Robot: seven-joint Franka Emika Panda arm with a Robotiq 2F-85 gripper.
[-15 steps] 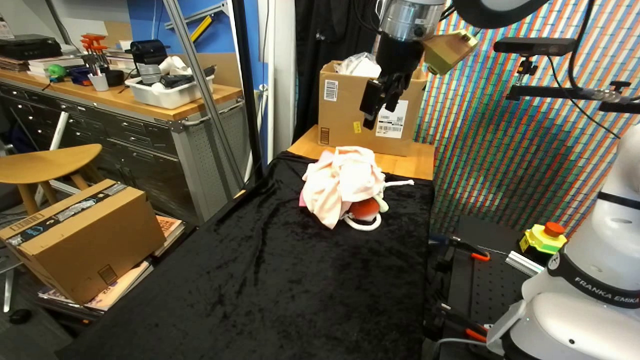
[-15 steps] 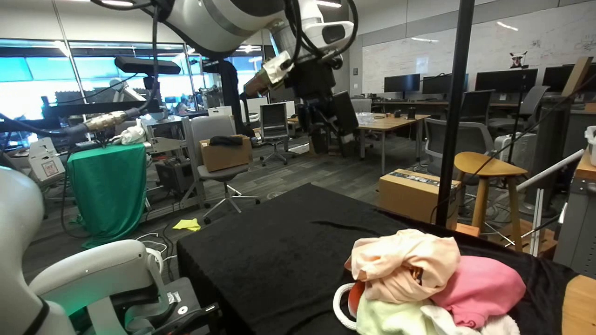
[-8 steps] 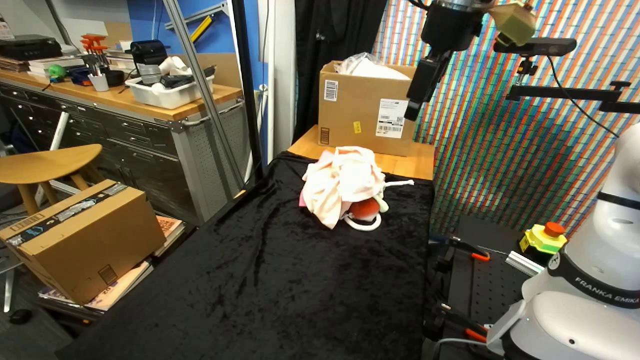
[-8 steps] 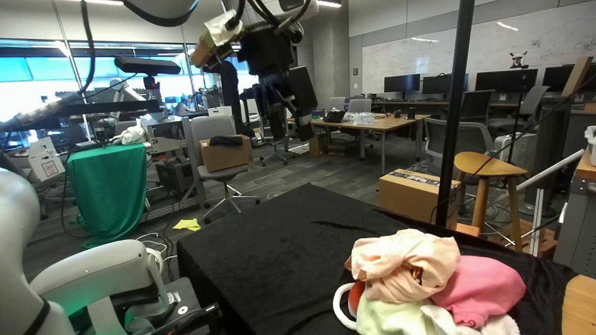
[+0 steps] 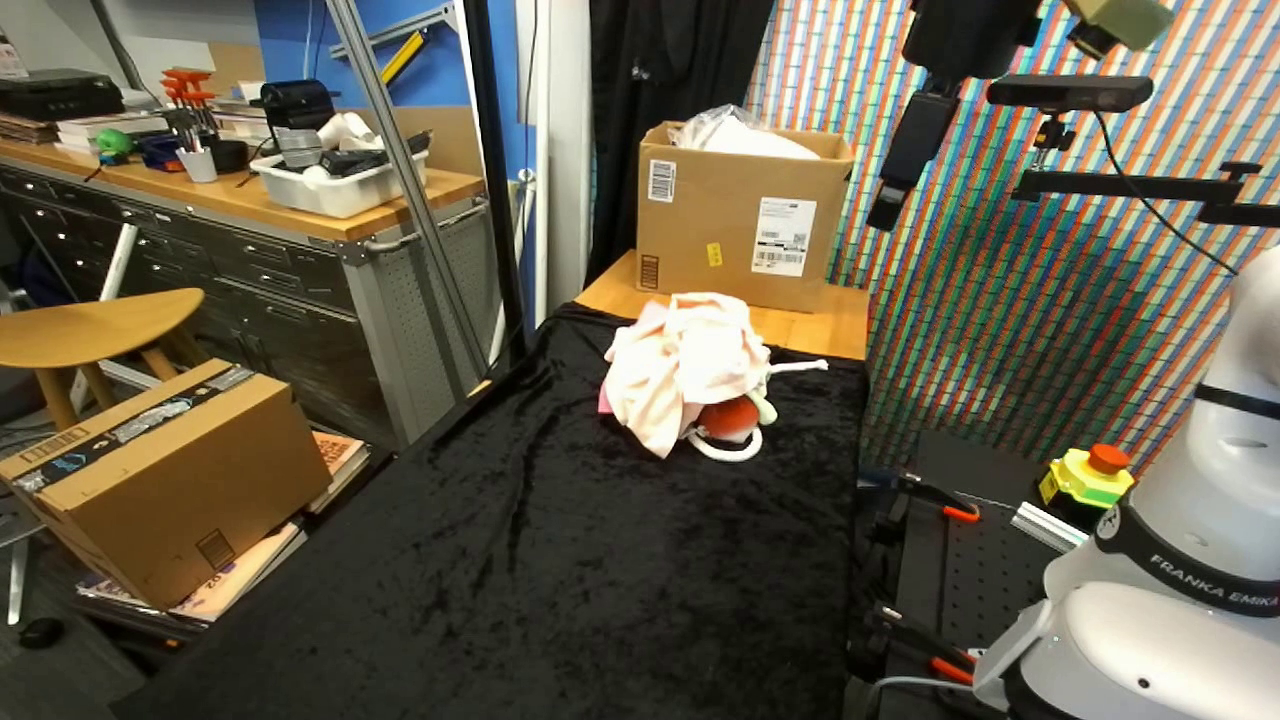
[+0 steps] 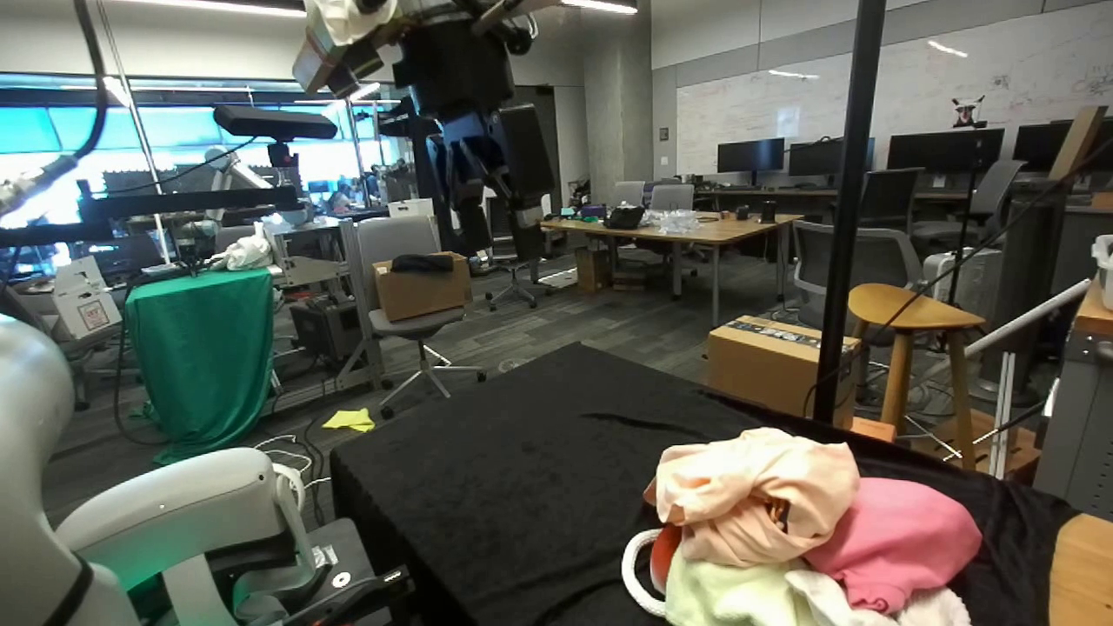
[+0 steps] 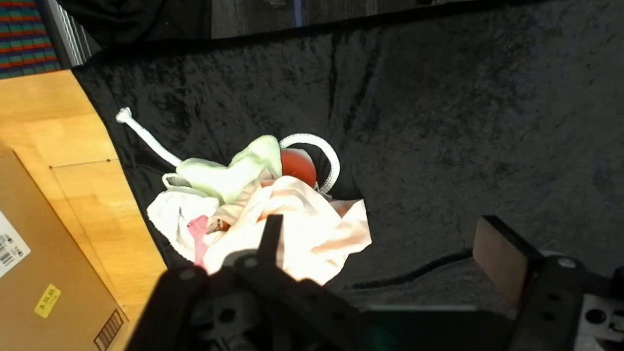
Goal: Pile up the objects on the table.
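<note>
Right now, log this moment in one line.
claw: open, empty, midair | peach cloth: heaped over pink cloth and green cloth | rope loop: poking out | table: underneath

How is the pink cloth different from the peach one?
Color: the pink cloth is bright pink, while the peach cloth is pale orange.
Shape: the peach cloth is bunched into lots of folds; the pink cloth looks smoother and rounder.
Place: the peach cloth lies on top, over part of the green cloth; the pink cloth sticks out at its side.
Both are soft-looking and heaped together on the black-covered table.
</note>
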